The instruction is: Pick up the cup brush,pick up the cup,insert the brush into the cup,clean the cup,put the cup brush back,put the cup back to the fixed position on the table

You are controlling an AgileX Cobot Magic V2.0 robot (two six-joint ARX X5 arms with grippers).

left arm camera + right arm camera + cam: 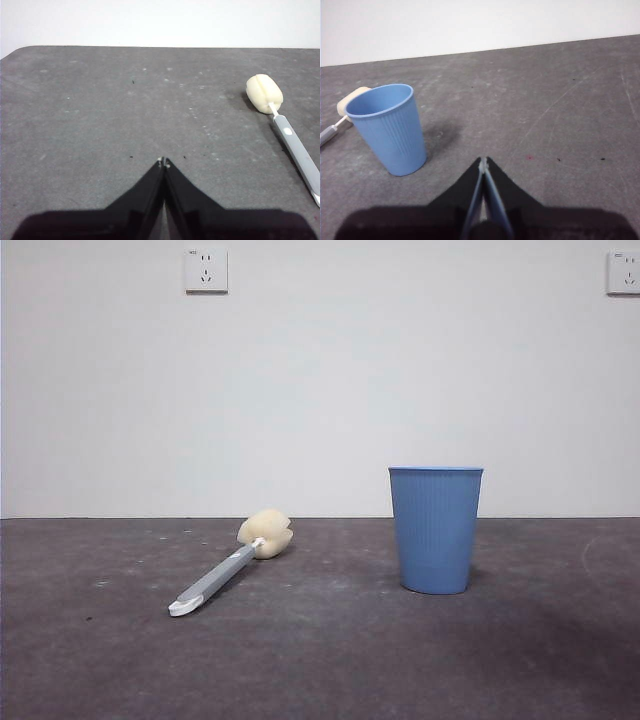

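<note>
The cup brush (225,572) lies flat on the table (320,660), left of centre, its cream sponge head toward the wall and its white-tipped grey handle toward the front. The blue ribbed cup (435,529) stands upright to its right, empty. Neither arm shows in the front view. My left gripper (163,161) is shut and holds nothing, above bare table with the cup brush (285,127) off to one side. Shut and empty as well, my right gripper (483,160) hangs apart from the cup (387,127), behind which the brush's sponge (350,100) peeks out.
A white wall (320,390) closes off the table's far edge and carries two sockets (206,271) high up. Small specks and scuff marks dot the dark grey surface.
</note>
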